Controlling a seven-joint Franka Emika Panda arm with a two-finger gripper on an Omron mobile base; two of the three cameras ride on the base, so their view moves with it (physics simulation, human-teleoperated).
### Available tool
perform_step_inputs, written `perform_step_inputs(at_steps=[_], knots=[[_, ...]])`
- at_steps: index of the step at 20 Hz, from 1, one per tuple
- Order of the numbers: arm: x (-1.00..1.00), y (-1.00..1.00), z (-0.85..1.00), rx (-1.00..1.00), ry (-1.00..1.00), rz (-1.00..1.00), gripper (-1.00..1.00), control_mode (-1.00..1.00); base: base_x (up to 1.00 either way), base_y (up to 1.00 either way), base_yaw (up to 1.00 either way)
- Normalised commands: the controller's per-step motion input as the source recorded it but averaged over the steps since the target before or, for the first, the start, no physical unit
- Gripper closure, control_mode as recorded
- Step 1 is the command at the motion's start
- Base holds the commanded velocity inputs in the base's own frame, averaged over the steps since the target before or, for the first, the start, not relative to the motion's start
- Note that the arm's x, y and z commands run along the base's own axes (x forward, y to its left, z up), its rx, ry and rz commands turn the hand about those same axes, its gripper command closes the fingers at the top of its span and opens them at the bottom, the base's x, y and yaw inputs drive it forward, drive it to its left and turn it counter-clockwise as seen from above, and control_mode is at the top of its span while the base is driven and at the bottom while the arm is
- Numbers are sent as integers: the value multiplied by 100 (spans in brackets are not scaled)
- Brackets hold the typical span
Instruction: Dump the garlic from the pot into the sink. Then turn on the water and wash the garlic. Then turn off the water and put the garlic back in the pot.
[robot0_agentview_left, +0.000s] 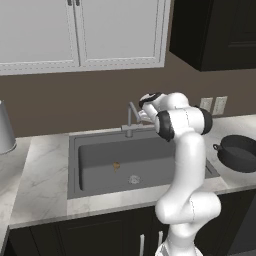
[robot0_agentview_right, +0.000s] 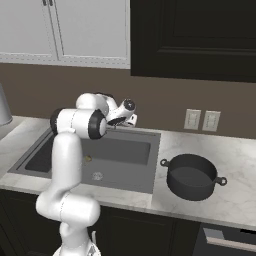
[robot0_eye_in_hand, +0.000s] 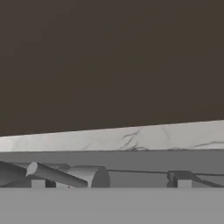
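The tiny tan garlic lump (robot0_agentview_left: 116, 166) lies on the floor of the dark grey rectangular sink (robot0_agentview_left: 95, 150), near the round silver drain (robot0_agentview_left: 134, 179). The round black pot (robot0_agentview_right: 192, 176) stands on the marble bench (robot0_agentview_right: 235, 160) right of the sink. The gripper (robot0_agentview_right: 131, 119), by the thin grey metal faucet (robot0_agentview_left: 131, 120), is spread wide, holding nothing.

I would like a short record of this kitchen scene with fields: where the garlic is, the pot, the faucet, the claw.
garlic: small tan lump lying on the floor of the dark grey rectangular sink, apart from the round silver drain
pot: round black pot with loop handles, upright on the marble counter right of the sink
faucet: thin grey metal faucet, no water visible
claw: open, beside the faucet
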Motion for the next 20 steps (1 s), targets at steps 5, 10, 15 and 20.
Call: perform_step_inputs(at_steps=[5, 10, 15, 20], knots=[[18, 0, -9, 0, 0, 0, -100, -100, 0, 0, 0], [7, 4, -5, 0, 0, 1, -100, -100, 0, 0, 0], [0, 7, -1, 0, 0, 1, -100, -100, 0, 0, 0], [0, 3, 0, 1, 0, 1, -100, -100, 0, 0, 0]])
